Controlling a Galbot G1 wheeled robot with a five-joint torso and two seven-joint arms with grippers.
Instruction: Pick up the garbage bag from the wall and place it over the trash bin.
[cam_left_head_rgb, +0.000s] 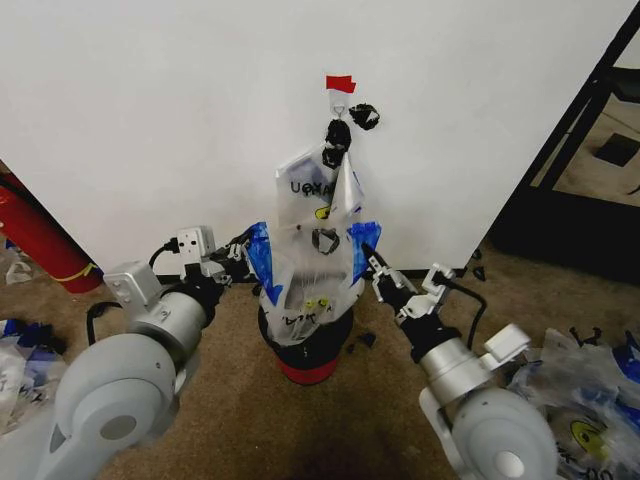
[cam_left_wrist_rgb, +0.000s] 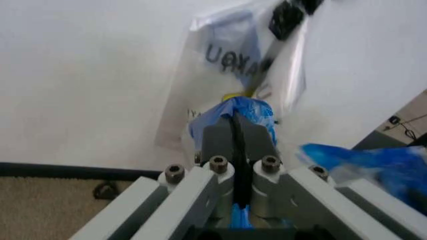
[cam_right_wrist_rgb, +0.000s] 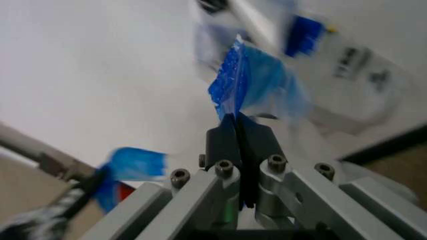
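Here the garbage bag (cam_left_head_rgb: 312, 262) is held above the trash bin (cam_left_head_rgb: 306, 352), its blue handles clamped by the left gripper (cam_left_head_rgb: 246, 256) and right gripper (cam_left_head_rgb: 367, 258).

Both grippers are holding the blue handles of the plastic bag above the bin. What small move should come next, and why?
Probably lower both handles and spread them over the small round black trash bin. The left gripper and right gripper each pinch a blue handle of the thin see-through garbage bag, which hangs directly above the bin, its top well below the black lumps.
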